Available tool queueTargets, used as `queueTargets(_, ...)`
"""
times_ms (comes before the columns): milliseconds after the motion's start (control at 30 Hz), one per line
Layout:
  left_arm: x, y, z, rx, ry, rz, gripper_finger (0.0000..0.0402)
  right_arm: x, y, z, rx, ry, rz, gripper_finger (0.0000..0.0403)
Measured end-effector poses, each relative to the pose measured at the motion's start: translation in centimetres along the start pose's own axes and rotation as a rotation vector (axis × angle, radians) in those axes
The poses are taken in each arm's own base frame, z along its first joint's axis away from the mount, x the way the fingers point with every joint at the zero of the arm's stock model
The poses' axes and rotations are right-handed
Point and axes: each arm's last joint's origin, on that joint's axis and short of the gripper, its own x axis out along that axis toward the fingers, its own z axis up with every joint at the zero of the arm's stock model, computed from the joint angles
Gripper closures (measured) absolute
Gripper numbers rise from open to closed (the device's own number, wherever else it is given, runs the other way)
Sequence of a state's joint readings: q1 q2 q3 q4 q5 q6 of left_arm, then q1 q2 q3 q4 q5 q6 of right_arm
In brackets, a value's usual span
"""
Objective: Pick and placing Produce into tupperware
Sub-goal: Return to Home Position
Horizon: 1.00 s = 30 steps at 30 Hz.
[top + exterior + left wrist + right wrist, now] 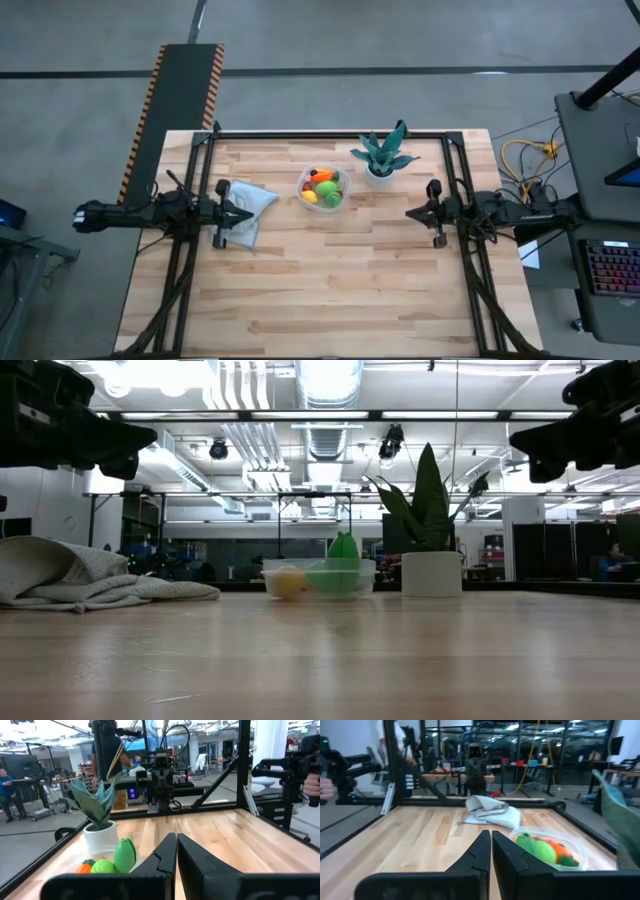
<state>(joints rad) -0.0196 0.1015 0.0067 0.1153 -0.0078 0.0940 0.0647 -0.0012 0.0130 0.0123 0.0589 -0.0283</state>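
Observation:
The tupperware (323, 188), a round clear bowl, stands on the table's far middle and holds the produce (324, 186): green, orange, yellow and red pieces. It also shows in the right wrist view (547, 851) and low view (318, 578). My left gripper (250, 212) hangs shut at the table's left, above the pale cloth (245, 206), pointing level toward the right. My right gripper (408, 212) hangs shut at the table's right, pointing level toward the left. Their shut fingertips show in the wrist views (176, 837) (490, 834). Both are apart from the bowl.
A teal spiky plant in a white pot (381, 160) stands just right of the bowl, near the far edge. The crumpled pale cloth (80, 582) lies left of the bowl. A black frame (330, 133) runs round the table. Bare wood (330, 290) fills the near half.

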Motion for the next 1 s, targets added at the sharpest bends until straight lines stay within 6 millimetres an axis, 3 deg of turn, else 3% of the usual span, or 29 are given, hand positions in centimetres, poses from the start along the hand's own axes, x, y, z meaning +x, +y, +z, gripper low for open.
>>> queueTargets(1000,0.36,-0.1,-0.58,0.017,0.06,-0.02,0.0402,0.16,-0.04,-0.24,-0.079,0.024,-0.019,0.0394)
